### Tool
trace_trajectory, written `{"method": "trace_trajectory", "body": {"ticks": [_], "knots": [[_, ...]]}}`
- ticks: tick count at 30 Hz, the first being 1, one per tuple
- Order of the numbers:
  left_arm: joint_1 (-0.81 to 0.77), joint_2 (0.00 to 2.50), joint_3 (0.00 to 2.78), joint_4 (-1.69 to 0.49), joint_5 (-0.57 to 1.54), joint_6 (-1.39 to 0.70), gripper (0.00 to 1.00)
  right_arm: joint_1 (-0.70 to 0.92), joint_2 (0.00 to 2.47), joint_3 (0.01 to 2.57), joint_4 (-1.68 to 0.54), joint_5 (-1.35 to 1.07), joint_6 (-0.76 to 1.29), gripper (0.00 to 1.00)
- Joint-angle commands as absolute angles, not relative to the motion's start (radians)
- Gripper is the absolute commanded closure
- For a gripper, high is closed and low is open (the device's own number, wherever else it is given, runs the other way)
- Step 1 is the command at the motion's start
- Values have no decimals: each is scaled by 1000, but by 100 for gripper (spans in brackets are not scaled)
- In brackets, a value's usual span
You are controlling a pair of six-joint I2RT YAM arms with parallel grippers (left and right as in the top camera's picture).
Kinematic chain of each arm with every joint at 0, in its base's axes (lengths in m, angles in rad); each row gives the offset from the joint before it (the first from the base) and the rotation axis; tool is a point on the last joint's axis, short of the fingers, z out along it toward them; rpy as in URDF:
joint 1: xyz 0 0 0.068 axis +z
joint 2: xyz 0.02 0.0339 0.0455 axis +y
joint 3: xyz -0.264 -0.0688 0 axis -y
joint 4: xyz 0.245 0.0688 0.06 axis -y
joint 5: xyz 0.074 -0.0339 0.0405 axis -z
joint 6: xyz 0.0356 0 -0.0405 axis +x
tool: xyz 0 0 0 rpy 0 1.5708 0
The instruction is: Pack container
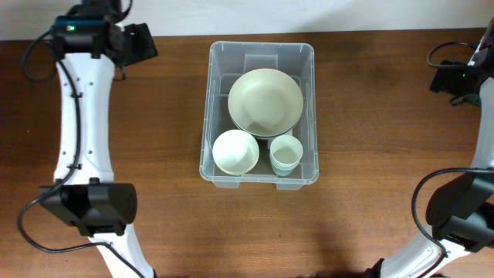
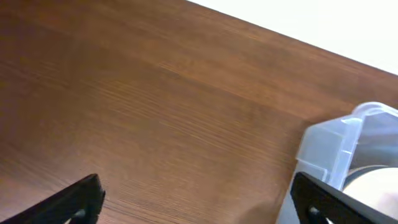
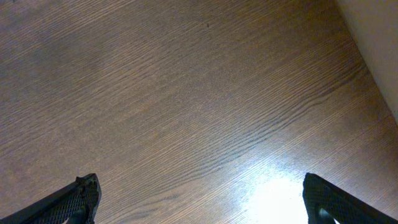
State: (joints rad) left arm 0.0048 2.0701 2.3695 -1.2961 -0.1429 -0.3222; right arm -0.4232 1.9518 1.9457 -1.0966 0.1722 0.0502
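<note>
The clear plastic container [image 1: 218, 171] stands at the table's middle. It holds a large pale green bowl [image 1: 265, 101] at the back, a smaller white bowl [image 1: 235, 151] at the front left and a stack of pale green cups [image 1: 286, 154] at the front right. My left gripper [image 1: 143, 42] is open and empty at the back left, left of the container. In the left wrist view [image 2: 199, 202] the container's corner [image 2: 329, 146] shows at the right. My right gripper [image 1: 455, 79] is open and empty at the far right edge; the right wrist view [image 3: 202, 199] shows only bare wood.
The brown wooden table [image 1: 154, 116] meets a white wall along its far edge. Both white arm bases sit at the front left [image 1: 89, 205] and front right [image 1: 463, 208], with black cables trailing beside them.
</note>
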Motion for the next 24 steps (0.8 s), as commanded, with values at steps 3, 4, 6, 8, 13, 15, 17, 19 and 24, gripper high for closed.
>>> {"method": "trace_trajectory", "body": {"ticks": [3, 4, 6, 8, 13, 15, 17, 19, 24], "knots": [[40, 2057, 2376, -1315, -112, -329, 0, -427, 1956, 1951, -1097, 184, 58, 1], [42, 2057, 2376, -1324, -112, -329, 0, -427, 1956, 1951, -1097, 184, 58, 1], [42, 2057, 2376, -1330, -112, -329, 1, -427, 1956, 1951, -1097, 184, 58, 1], [42, 2057, 2376, -1329, -112, -329, 1, -427, 1956, 1951, -1097, 184, 58, 1], [42, 2057, 2376, -1329, -112, -329, 0, -427, 1956, 1951, -1097, 184, 58, 1], [42, 2057, 2376, -1329, -112, -329, 1, -427, 1956, 1951, -1097, 184, 58, 1], [42, 2057, 2376, -1329, -112, -329, 1, -427, 1956, 1951, -1097, 184, 58, 1], [42, 2057, 2376, -1329, -112, -329, 1, -427, 1956, 1951, -1097, 185, 58, 1], [42, 2057, 2376, -1329, -112, -329, 0, -419, 1952, 1950, -1097, 184, 58, 1]]}}
